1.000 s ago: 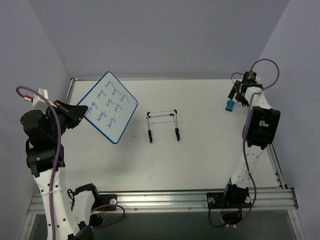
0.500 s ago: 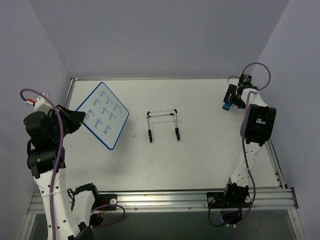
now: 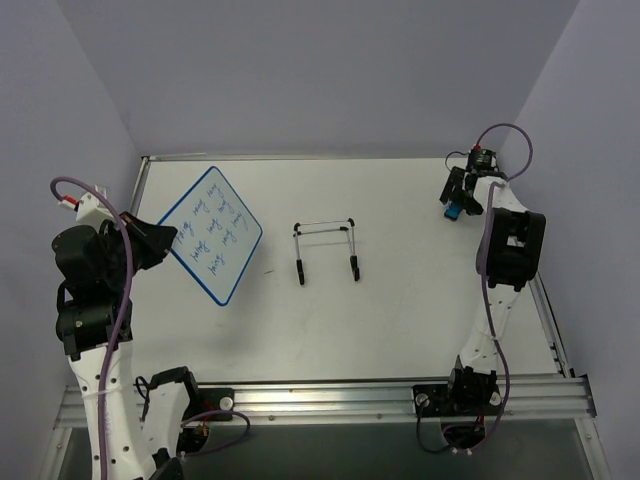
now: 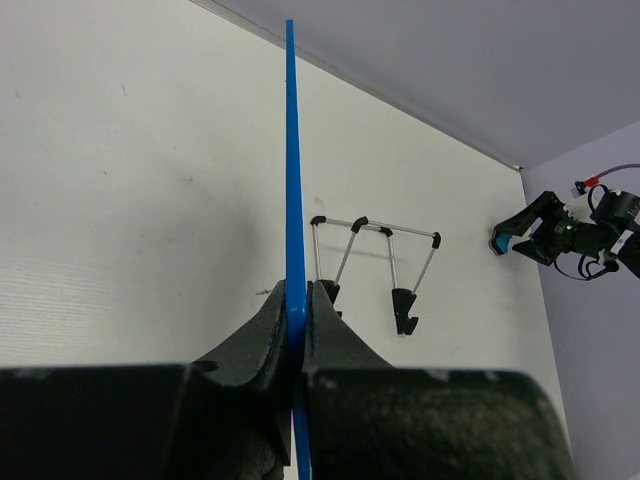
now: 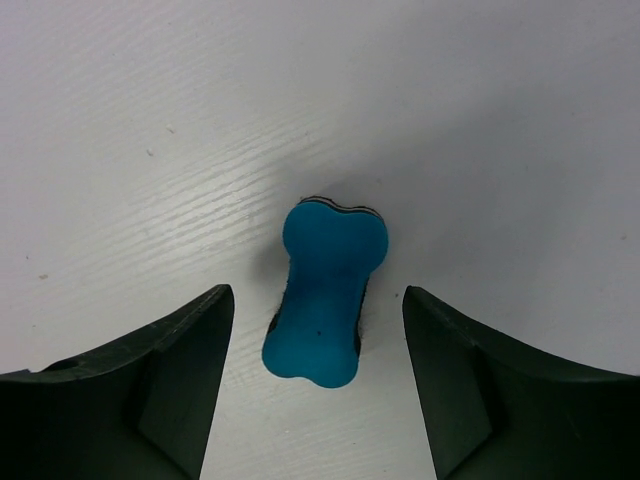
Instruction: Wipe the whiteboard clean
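Whiteboard (image 3: 212, 235) edge tight in L claw (image 4: 296, 305); R claw (image 5: 315, 305) half-spread astride eraser (image 5: 328, 285), no contact.

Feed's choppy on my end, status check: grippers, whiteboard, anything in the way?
Left gripper shut on whiteboard edge, blue writing unwiped. Right gripper open, straddling eraser on table, not gripping. Wire stand mid-table, clear of both.
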